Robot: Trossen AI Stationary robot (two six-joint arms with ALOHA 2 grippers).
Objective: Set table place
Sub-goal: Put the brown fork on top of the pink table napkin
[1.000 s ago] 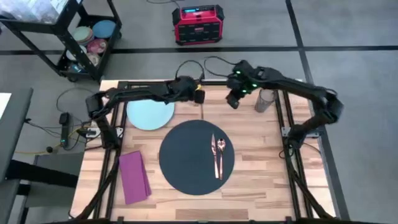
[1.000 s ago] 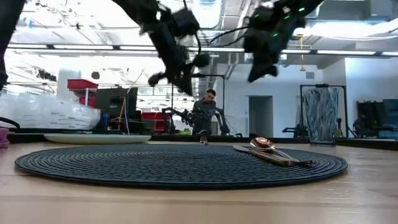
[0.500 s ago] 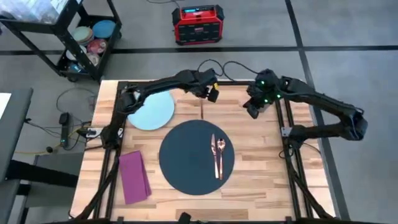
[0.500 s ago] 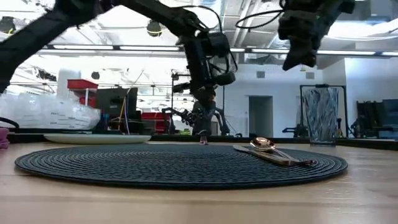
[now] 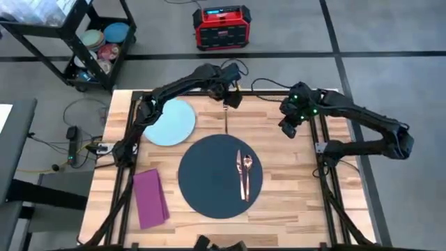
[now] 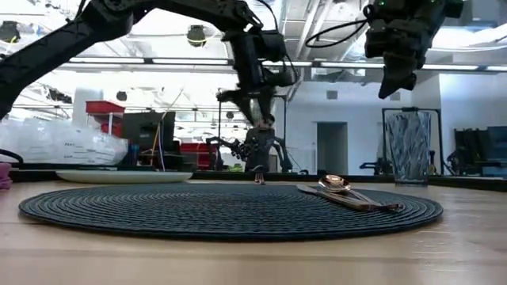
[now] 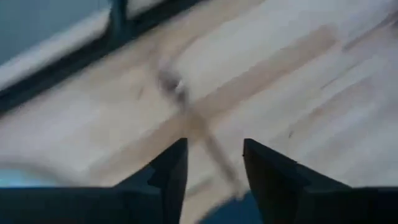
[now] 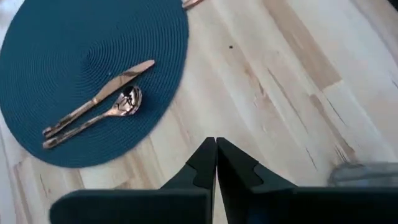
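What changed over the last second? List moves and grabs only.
Right gripper, shut, swung rightward to beside the tumbler. Left gripper, open, edged toward the table's far edge. Nothing was grasped or released. Mat, plate, napkin and cutlery stayed put.

One table (image 5: 293,202) carries one mat (image 5: 209,181), one plate (image 5: 169,123), one napkin (image 5: 150,199) and one tumbler (image 6: 409,146). Cutlery comes to three pieces: one knife (image 5: 242,176) and one spoon (image 5: 248,166) on the mat, plus one thin piece (image 5: 226,120) at its far edge (its kind is unclear). Two arms work above, left (image 5: 174,90) and right (image 5: 355,115). On the floor stand one cart (image 5: 83,42) and one red box (image 5: 221,26).
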